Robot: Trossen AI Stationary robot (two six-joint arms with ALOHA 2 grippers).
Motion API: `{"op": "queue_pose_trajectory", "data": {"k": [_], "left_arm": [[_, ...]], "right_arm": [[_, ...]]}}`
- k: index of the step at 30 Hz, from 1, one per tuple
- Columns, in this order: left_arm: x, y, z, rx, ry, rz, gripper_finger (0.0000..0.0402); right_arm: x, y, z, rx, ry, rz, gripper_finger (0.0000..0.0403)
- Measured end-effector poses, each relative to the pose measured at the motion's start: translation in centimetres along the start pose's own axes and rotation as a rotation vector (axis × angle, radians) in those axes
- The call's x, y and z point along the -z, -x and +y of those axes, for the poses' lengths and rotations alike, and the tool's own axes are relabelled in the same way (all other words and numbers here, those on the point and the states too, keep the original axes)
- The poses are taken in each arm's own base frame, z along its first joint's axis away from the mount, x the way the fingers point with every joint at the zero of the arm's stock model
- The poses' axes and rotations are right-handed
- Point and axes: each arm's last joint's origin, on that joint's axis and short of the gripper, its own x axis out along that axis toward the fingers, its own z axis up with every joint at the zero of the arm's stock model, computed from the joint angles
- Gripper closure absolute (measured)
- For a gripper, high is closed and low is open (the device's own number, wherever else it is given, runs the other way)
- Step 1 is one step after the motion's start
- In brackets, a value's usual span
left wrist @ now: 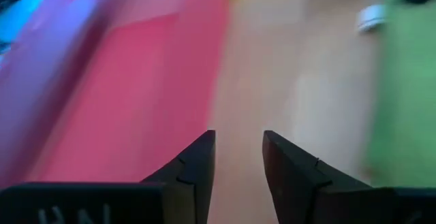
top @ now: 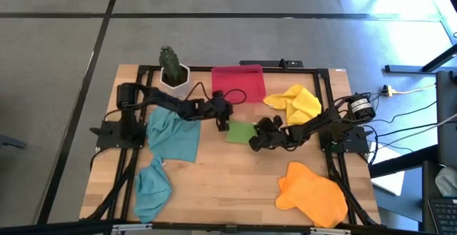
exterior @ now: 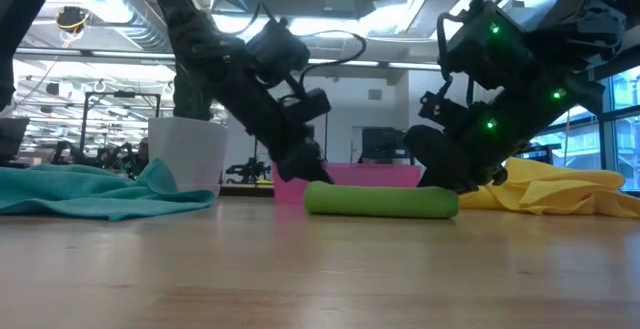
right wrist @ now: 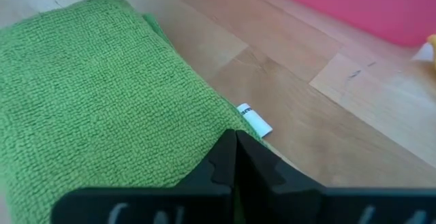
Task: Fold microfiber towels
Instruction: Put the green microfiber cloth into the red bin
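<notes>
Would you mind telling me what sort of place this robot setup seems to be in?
Probably a robotics lab or workshop: a light wooden work table framed by black rails stands on a smooth grey floor, cables trail across the floor, and exposed silver ceiling ducts with strip lights show behind.

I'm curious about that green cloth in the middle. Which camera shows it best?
The right wrist view: the green towel fills about the left half of the picture, showing its weave and white tag. The high view shows it as a small folded square, the low view a flat roll, the left wrist view only a blurred edge.
</notes>
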Motion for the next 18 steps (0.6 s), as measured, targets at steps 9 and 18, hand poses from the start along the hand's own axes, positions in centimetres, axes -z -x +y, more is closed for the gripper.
{"op": "queue_pose_trajectory", "data": {"k": [9, 18], "left_arm": [[0.9, -0.4, 2.1, -0.117, 0.027, 0.073, 0.0288], [-0.2, 1.4, -0.2, -0.048, -0.061, 0.079, 0.0288]], "right_arm": [[0.0, 0.0, 0.0, -0.003, 0.0, 0.002, 0.0391], [0.0, 0.0, 0.0, -0.004, 0.002, 0.002, 0.0391]]}}
